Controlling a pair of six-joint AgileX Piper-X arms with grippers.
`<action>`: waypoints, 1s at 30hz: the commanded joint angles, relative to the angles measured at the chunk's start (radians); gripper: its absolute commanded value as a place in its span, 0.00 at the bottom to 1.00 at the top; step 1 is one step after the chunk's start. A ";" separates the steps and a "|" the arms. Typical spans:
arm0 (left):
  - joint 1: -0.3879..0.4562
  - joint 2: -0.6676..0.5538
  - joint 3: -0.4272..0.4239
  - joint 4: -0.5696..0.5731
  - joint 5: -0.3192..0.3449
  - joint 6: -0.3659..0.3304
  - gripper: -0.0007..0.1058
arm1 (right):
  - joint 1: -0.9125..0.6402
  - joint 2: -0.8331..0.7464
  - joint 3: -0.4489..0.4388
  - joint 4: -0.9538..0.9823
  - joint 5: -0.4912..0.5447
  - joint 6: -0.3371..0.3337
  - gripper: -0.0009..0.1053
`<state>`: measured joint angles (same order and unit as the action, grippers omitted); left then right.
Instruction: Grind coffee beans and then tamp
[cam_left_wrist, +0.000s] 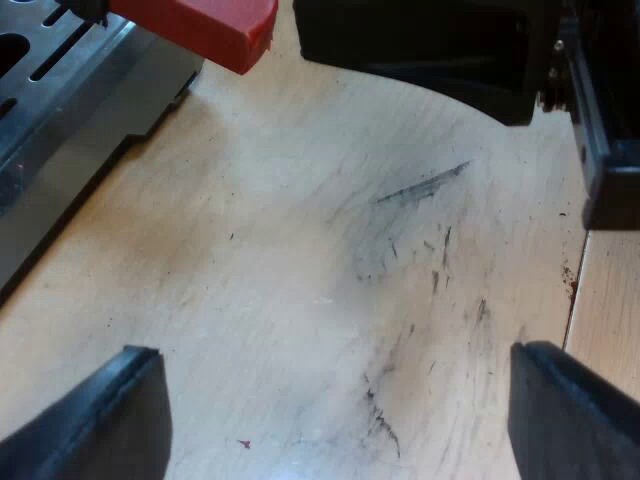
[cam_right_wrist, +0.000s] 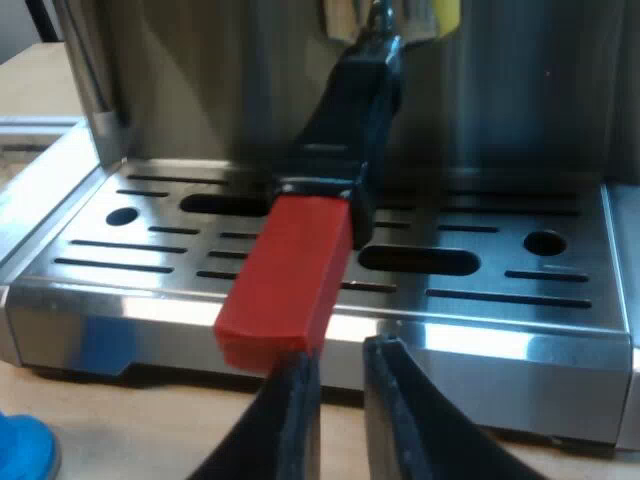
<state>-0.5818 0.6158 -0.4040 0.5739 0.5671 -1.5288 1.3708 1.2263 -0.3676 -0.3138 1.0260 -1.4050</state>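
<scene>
Dark handle with a red block end (cam_right_wrist: 300, 260) is locked into the front of the steel espresso machine (cam_right_wrist: 520, 90). Its long axis runs out over the slotted metal drip tray (cam_right_wrist: 500, 290), and the red tip points straight at the right gripper (cam_right_wrist: 338, 390). Those jaws are slightly parted and empty, just short of the tip. Left gripper (cam_left_wrist: 335, 400) is spread wide and empty over the scuffed wooden table (cam_left_wrist: 300, 250).

Warm soft light on the table (cam_left_wrist: 300, 300), white glare across the espresso machine (cam_right_wrist: 480, 345), dark shadow beneath
</scene>
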 joint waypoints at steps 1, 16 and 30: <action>-0.005 0.000 -0.002 -0.011 0.012 0.008 0.67 | -0.002 -0.002 -0.006 -0.003 -0.021 -0.013 0.15; -0.005 0.000 -0.002 -0.011 0.012 0.008 0.67 | -0.005 0.069 -0.010 -0.095 -0.041 -0.042 0.15; -0.005 0.000 -0.002 -0.011 0.012 0.008 0.67 | -0.005 0.083 -0.023 -0.121 0.053 -0.053 0.15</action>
<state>-0.5818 0.6158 -0.4040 0.5739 0.5671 -1.5288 1.3683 1.3120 -0.3818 -0.4145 1.0477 -1.4439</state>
